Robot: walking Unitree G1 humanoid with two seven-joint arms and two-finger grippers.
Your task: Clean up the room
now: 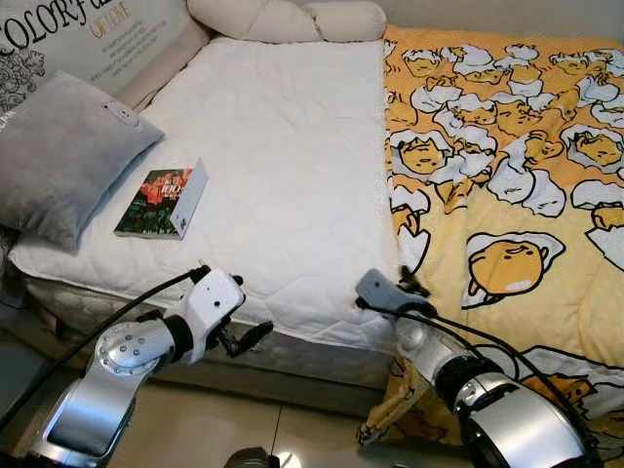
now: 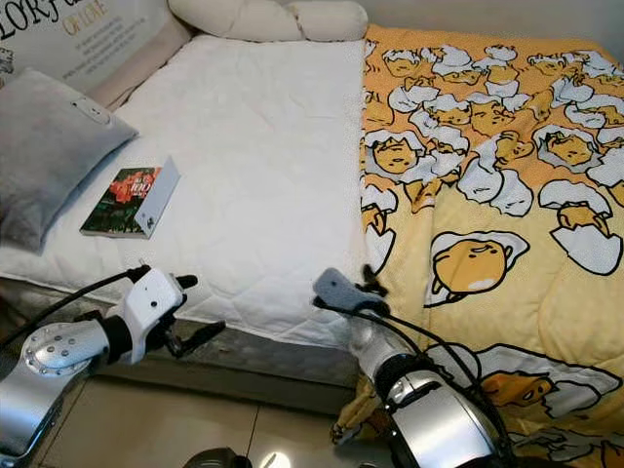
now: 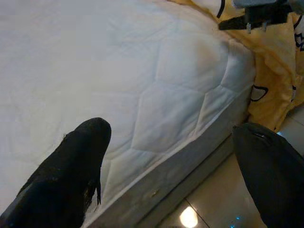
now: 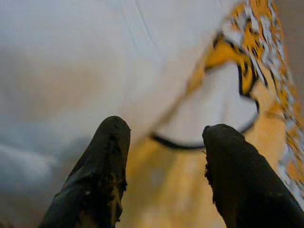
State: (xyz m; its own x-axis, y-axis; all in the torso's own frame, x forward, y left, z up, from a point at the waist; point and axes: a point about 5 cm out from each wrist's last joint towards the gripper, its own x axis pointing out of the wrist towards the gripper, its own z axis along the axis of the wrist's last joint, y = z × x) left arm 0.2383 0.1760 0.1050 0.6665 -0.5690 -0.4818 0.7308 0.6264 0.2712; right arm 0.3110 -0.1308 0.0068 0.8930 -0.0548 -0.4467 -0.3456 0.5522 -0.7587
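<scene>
A yellow blanket [image 1: 507, 195] printed with egg cartoons covers the right half of the bed and hangs over its front edge. The left half is bare white mattress [image 1: 283, 146]. A book [image 1: 161, 202] with a red and green cover lies there, beside a grey pillow [image 1: 58, 156]. My right gripper [image 1: 409, 286] hovers open over the blanket's left border near the front edge; in the right wrist view the two fingers [image 4: 104, 156] straddle that border. My left gripper [image 1: 244, 336] is open and holds nothing, in front of the mattress's front edge [image 3: 156, 156].
Two white pillows [image 1: 283, 19] lie at the head of the bed. A printed cushion or board [image 1: 97, 34] leans at the far left. Tiled floor [image 1: 244, 429] runs below the bed's front, where the blanket's corner [image 1: 395, 409] droops down.
</scene>
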